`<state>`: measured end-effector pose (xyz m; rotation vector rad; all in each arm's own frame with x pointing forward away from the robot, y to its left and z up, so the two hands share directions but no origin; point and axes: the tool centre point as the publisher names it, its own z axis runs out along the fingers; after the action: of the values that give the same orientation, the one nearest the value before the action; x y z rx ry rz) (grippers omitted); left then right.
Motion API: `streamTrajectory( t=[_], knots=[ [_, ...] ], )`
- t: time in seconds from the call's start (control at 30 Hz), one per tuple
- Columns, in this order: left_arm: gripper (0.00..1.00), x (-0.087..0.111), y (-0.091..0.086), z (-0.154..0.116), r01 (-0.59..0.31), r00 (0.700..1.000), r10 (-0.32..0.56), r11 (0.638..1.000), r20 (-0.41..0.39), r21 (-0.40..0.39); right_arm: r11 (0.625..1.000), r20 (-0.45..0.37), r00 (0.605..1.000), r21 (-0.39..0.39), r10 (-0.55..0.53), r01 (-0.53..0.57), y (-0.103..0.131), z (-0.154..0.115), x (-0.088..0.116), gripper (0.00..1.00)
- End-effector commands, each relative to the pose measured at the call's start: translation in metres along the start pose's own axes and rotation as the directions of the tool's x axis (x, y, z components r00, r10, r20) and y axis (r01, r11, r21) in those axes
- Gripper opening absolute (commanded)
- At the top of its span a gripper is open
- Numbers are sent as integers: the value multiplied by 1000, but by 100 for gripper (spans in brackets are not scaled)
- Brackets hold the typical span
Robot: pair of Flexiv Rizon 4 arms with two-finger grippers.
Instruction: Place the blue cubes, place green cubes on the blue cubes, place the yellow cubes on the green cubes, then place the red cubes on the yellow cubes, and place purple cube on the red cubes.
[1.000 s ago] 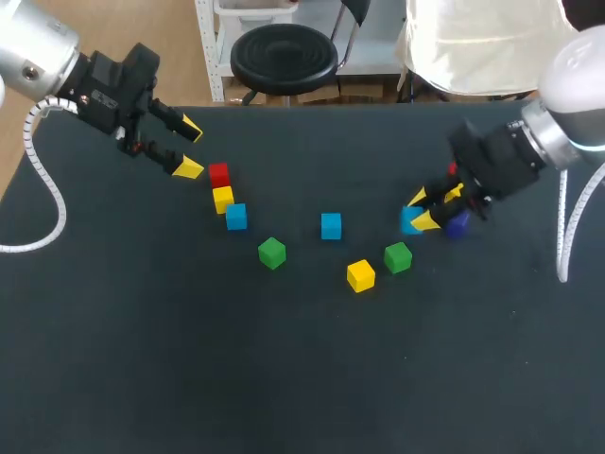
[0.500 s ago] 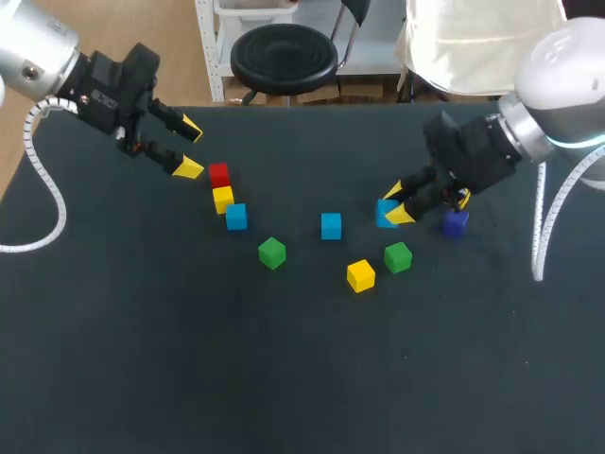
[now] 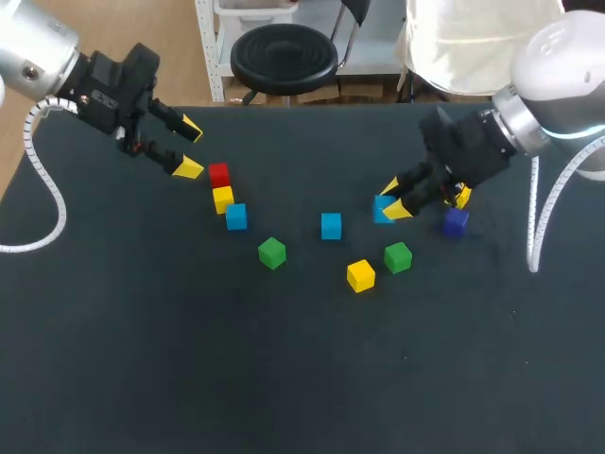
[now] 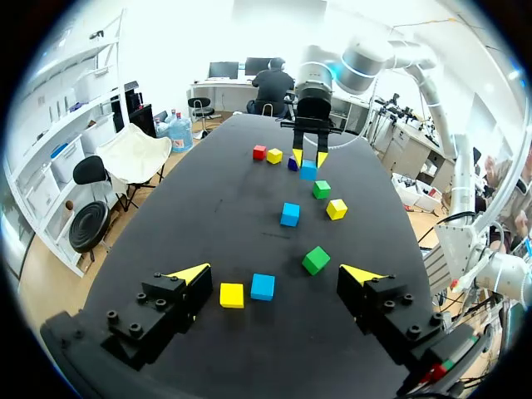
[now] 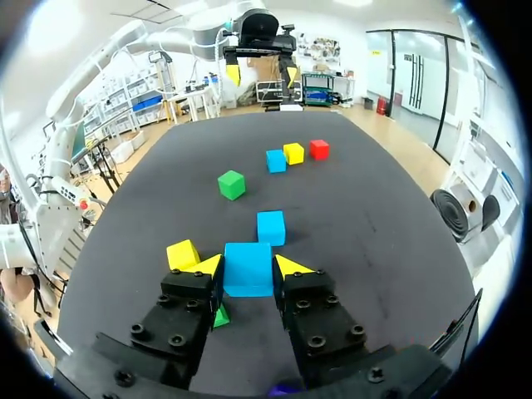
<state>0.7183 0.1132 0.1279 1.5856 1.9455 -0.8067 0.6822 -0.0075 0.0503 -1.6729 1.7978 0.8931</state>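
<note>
you are on the first step, laying out the blue cubes. your right gripper (image 3: 392,200) is clamped on a blue cube (image 5: 248,268), with one yellow tip on each side face. the right wrist view shows it held squarely between the fingers. it is right of the middle of the table (image 3: 284,359). i cannot tell whether it is lifted clear or resting on the surface. the middle blue cube (image 3: 330,225) lies just ahead of the gripper, near the held one but apart from it.

a third blue cube (image 3: 236,217) lies well off to the left, close against a yellow cube (image 3: 223,199), with a red cube (image 3: 219,175) beyond that in a short line. your left gripper (image 3: 189,148) hangs by the red end of that line, fingers wide apart and holding nothing.

the next move, as i judge it, is to bring the held cube up to the middle blue cube and set it down square beside it, so the greens get a level base. let go only once it rests flat. mind the green cube (image 3: 398,256) and the second yellow cube (image 3: 360,275) near the gripper, and the purple cube (image 3: 456,222) by the wrist, since a loose swing could knock them. the third blue cube is within your left arm's reach, but its yellow neighbour leaves little room for a finger.
</note>
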Motion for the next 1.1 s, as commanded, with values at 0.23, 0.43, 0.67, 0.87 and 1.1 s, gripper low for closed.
streamTrajectory(
  t=[0.23, 0.43, 0.67, 0.87, 1.1],
  knots=[
    [100, 1, -1, 0, -2, 1000, 2, 1000, 3, -2, 997, -28, 996, -7, -81, 81, -3, 29, 0, 0],
    [100, 1, -1, 0, -2, 1000, 2, 1000, 3, -2, 993, -68, 991, 14, -112, 113, -5, 40, 4, 0],
    [100, 1, -1, 0, -2, 1000, 2, 1000, 3, -2, 992, -68, 991, 45, -116, 119, -4, 46, 5, 0],
    [100, 1, -1, 0, -2, 1000, 2, 1000, 3, -2, 994, -51, 993, 35, -105, 107, -5, 52, 12, 0],
    [100, 1, -1, 0, -2, 1000, 2, 1000, 3, -2, 995, -41, 994, 25, -98, 99, -10, 53, 18, 0]
  ],
)
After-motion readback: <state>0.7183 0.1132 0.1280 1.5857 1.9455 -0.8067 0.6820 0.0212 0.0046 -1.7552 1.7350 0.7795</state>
